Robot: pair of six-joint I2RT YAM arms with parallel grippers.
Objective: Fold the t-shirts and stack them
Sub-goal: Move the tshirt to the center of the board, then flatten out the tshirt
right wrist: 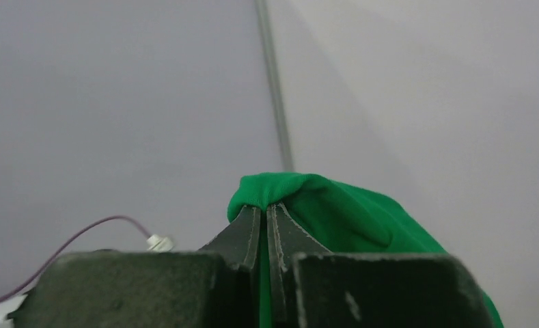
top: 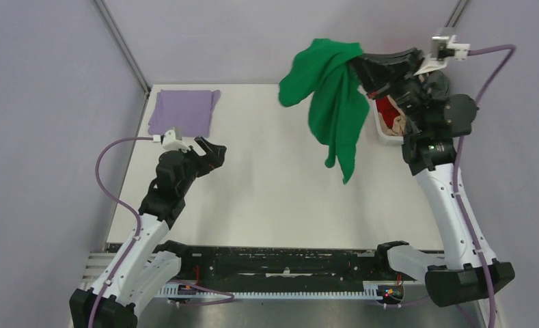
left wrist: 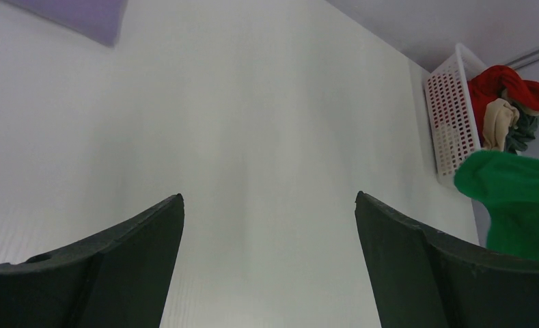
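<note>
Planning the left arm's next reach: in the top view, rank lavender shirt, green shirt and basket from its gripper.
1. Lavender t-shirt, folded, far left corner.
2. Green t-shirt, hanging from the right gripper.
3. White lattice basket, far right edge.

I get soft, even light here; the green t-shirt (top: 335, 116) casts hardly a shadow on the white desk (top: 266, 198). Both wrist views look slightly soft.

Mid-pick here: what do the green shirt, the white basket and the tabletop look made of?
The green t-shirt: soft matte knit fabric, likely cotton; it hangs limp in folds. The basket: rigid white plastic, judging by its moulded lattice wall. The table: smooth white board, faintly glossy, perhaps plastic or laminate; unclear.
</note>
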